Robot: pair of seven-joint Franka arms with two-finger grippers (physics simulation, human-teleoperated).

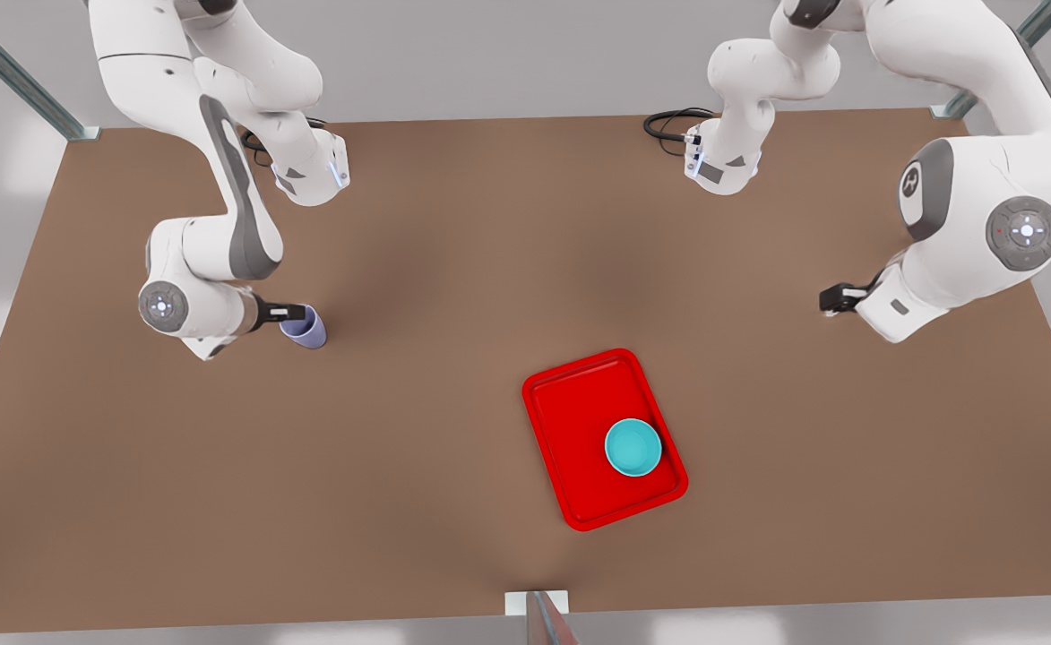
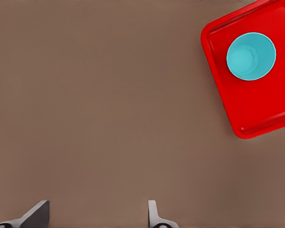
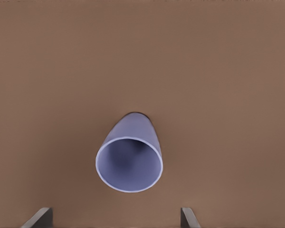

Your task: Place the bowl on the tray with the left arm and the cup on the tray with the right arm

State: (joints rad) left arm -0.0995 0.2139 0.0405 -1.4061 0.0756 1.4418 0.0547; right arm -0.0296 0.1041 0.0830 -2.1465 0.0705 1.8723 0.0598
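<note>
Smooth round teal bowl (image 1: 633,447) sits on the glossy red tray (image 1: 570,430); left gripper (image 1: 834,298) hangs open, empty, well apart; right gripper (image 1: 297,313), fingers spread, hovers over the tapered lavender cup (image 1: 306,328) on the brown table (image 1: 453,269).

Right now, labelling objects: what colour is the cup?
Pale lavender; the cup shows best in the right wrist view.

The bowl (image 2: 251,56) sits on the tray (image 2: 266,109); left pincer (image 2: 96,216) apparently spread.

A bare simulated robot test bench: a plain brown worktop (image 1: 453,269) framed by grey metal struts (image 1: 14,76), two white arms (image 1: 220,179) mounted at its edge, blank grey surroundings.
</note>
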